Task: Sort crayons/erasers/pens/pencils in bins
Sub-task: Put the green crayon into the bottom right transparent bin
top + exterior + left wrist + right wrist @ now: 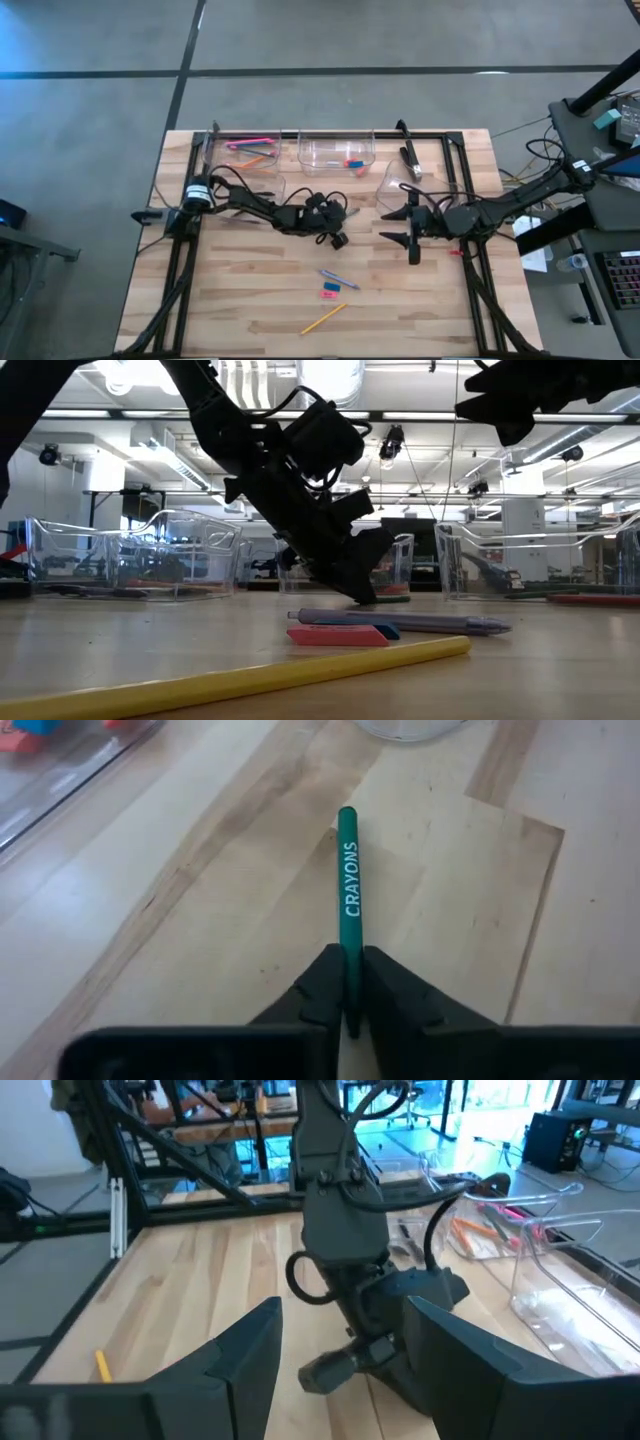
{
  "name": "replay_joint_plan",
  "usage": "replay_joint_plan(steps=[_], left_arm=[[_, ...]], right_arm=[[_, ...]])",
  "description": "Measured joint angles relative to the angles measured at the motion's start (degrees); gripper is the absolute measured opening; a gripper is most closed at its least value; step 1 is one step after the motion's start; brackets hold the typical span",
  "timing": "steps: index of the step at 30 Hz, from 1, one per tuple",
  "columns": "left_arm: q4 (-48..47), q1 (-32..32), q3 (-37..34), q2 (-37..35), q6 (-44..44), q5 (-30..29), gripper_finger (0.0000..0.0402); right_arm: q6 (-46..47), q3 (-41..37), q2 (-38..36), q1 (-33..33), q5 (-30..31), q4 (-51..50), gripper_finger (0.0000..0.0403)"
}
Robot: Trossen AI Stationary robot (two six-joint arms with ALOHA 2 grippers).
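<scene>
My left gripper [347, 955] is shut on a green crayon [348, 870] printed "CRAYONS", near the table's middle [338, 238]. In the low view its fingers [362, 592] reach down to the wood. My right gripper [412, 232] hovers open just to the right, facing the left one [345, 1340], touching nothing. Nearer the front edge lie a purple pen [338, 278], a blue eraser [334, 286], a pink eraser [328, 294] and a yellow pencil [323, 318], all flat on the table. My left gripper pinches the green crayon between its two fingers at one end [348, 935]. The fingers lie along the crayon, and the rest of it sticks out ahead of them, low over the wood. I cannot tell whether it rests on the table.
Clear bins stand along the far side: one with pink and orange pencils [243, 152], one with erasers [336, 152], and one beside the right gripper [398, 185]. A black tool [410, 160] lies near the far edge. A black frame [470, 260] borders the table.
</scene>
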Motion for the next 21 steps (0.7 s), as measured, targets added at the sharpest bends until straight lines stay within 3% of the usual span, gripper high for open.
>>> replay_joint_plan(steps=[6, 21], left_arm=[[-1.0, 0.0, -0.1, -2.4, 1.2, 0.4, 0.0010], [-2.0, -1.1, -1.4, -16.7, 9.6, 0.5, 0.0002]], right_arm=[[0.8, 0.0, 0.0, 0.0, 0.0, 0.2, 0.0198], [-1.2, -1.7, -0.1, 0.0, 0.5, -0.1, 0.0198]])
